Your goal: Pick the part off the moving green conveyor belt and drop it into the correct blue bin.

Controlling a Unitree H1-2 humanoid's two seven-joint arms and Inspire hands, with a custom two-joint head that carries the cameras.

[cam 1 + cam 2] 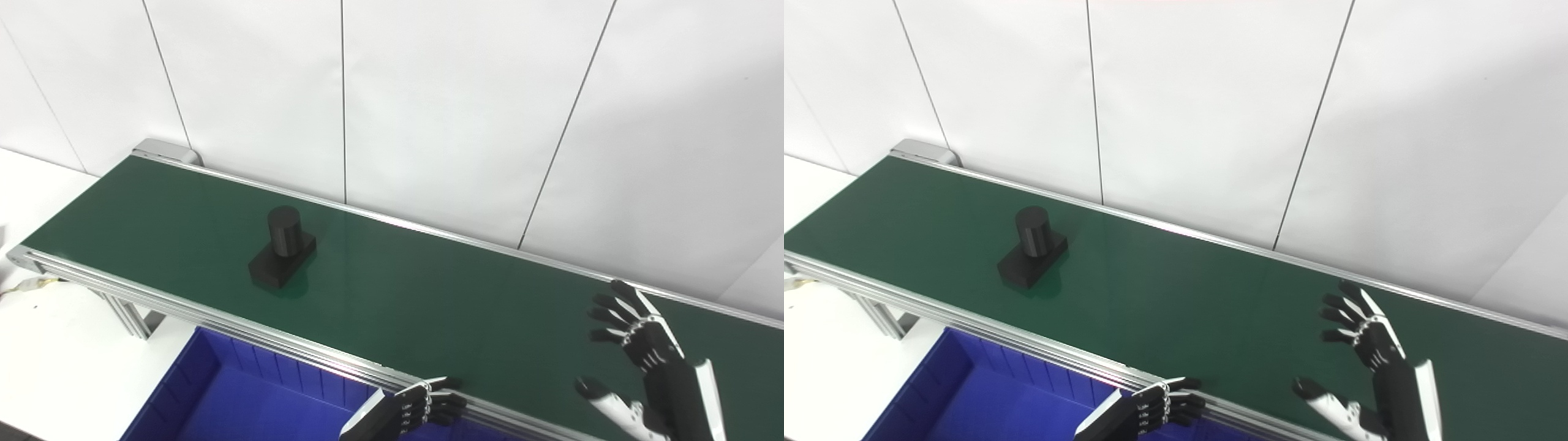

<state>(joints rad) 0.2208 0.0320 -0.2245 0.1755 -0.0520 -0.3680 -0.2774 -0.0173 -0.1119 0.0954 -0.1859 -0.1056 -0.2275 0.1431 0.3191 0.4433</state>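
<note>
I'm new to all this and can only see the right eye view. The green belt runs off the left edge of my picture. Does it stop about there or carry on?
Observer: It stops about there. The left eye view shows the conveyor belt ending at the frame's near-left corner, with a white surface beyond it.
Operator: Is anything lying beside that corner?
Observer: Yes, a pale cable lies on the white surface just below the corner and runs off to the left. Your picture cuts off most of it.
</note>
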